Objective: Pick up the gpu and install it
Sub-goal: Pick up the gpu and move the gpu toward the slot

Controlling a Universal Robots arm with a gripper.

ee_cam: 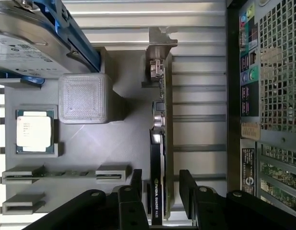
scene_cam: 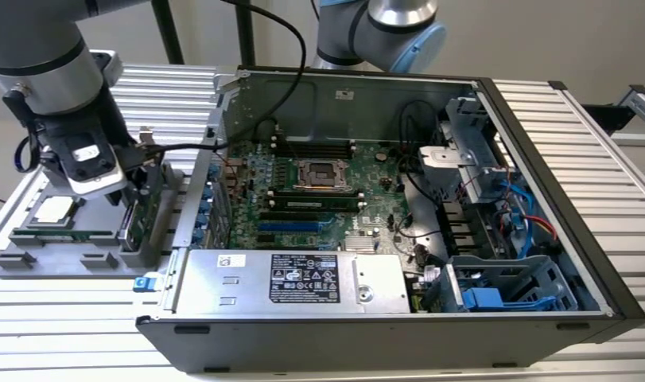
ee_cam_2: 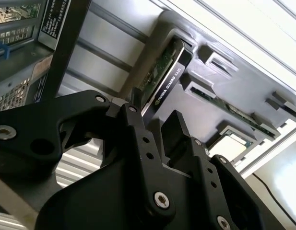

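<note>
Ribbed metal bench (scene_cam: 78, 334) carries an open computer case (scene_cam: 301, 350). By the bench edge at the exterior view's left, just beside the case, lies a grey parts tray (scene_cam: 57, 267). The gpu (ee_cam: 157, 158) stands on edge in a slot of that tray, on the side nearest the case. The end effector (ee_cam: 161, 179) hangs over it with its fingers (ee_cam: 187, 184) apart, one on each side of the card and, as far as I can tell, not touching it. I judge this the pick-up step, with the grasp not yet made. A sound grip calls for both fingers to meet the card's faces squarely, then a straight lift out of the slot.
</note>
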